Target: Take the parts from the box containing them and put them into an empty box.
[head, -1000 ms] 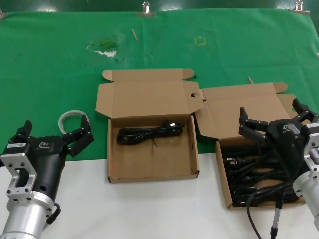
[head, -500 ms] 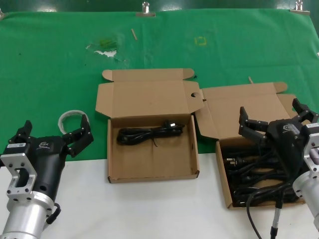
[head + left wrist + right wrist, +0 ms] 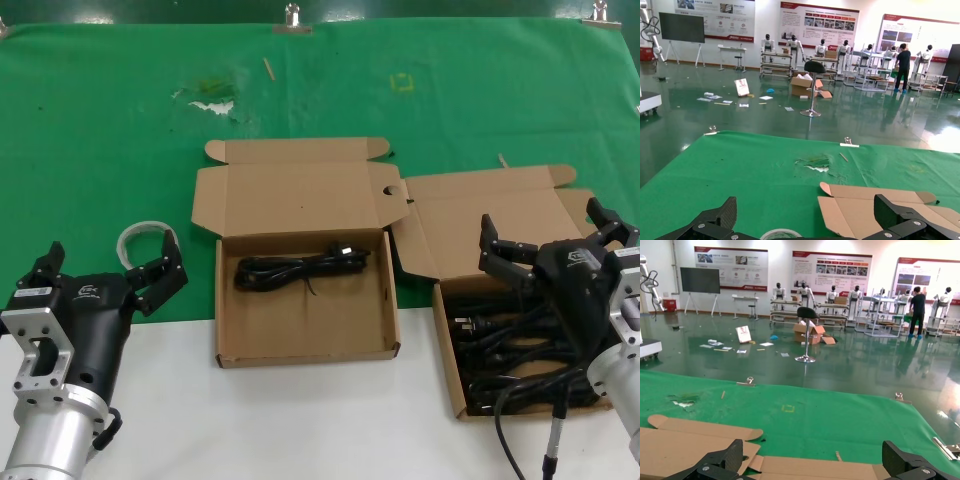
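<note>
Right gripper (image 3: 550,238) wide open, empty, above cable box's (image 3: 452,368) rear edge, left gripper (image 3: 110,270) open

Glossy green hall floor (image 3: 765,117), poster-covered white wall (image 3: 780,270), black stool (image 3: 812,87), dark screen (image 3: 681,27), scattered papers.

— What is sitting in the skewed, shallow brown cardboard box (image 3: 450,340) on the right?

— A tangled heap of black coiled power cables (image 3: 505,345) is filling it, with the lid lying open behind.

— And the squarer brown cardboard box (image 3: 300,345) in the middle?

— It is lying open too, holding one black cable bundle (image 3: 300,270) stretched across its far end.
</note>
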Robot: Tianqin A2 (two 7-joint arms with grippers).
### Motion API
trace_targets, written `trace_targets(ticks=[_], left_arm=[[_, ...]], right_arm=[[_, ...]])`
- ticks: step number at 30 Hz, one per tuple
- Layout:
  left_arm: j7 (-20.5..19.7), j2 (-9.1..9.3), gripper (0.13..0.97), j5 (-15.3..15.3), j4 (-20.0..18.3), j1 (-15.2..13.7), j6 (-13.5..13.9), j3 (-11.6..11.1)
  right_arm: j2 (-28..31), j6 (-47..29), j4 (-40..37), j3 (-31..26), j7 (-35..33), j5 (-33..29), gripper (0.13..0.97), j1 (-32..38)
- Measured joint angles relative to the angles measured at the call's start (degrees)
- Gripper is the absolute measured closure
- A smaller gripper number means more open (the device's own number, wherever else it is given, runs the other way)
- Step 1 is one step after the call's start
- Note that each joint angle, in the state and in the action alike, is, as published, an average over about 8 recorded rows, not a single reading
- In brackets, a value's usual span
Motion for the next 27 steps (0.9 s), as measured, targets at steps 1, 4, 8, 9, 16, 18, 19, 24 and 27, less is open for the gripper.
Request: trace_targets(ticks=[1, 4, 8, 9, 16, 18, 19, 24, 27], left_arm=[[0.0, 0.00, 0.132, 0.0, 0.0, 0.0, 0.0, 0.0], [0.0, 0.00, 0.132, 0.0, 0.0, 0.0, 0.0, 0.0], [0.0, 0.00, 0.132, 0.0, 0.0, 0.0, 0.0, 0.0], [0.0, 0.00, 0.132, 0.0, 0.0, 0.0, 0.0, 0.0], [0.0, 0.00, 0.132, 0.0, 0.0, 0.0, 0.0, 0.0], [0.0, 0.00, 0.132, 0.0, 0.0, 0.0, 0.0, 0.0], [0.0, 0.00, 0.132, 0.0, 0.0, 0.0, 0.0, 0.0], [0.0, 0.00, 0.132, 0.0, 0.0, 0.0, 0.0, 0.0], [0.0, 0.00, 0.132, 0.0, 0.0, 0.0, 0.0, 0.0]], right_arm=[[0.0, 0.0, 0.0, 0.0, 0.0, 0.0, 0.129, 0.0], [0.0, 0.0, 0.0, 0.0, 0.0, 0.0, 0.129, 0.0], [0.0, 0.0, 0.0, 0.0, 0.0, 0.0, 0.129, 0.0], [0.0, 0.0, 0.0, 0.0, 0.0, 0.0, 0.129, 0.0], [0.0, 0.0, 0.0, 0.0, 0.0, 0.0, 0.129, 0.0], [0.0, 0.0, 0.0, 0.0, 0.0, 0.0, 0.129, 0.0], [0.0, 0.0, 0.0, 0.0, 0.0, 0.0, 0.129, 0.0], [0.0, 0.0, 0.0, 0.0, 0.0, 0.0, 0.129, 0.0], [0.0, 0.0, 0.0, 0.0, 0.0, 0.0, 0.129, 0.0]])
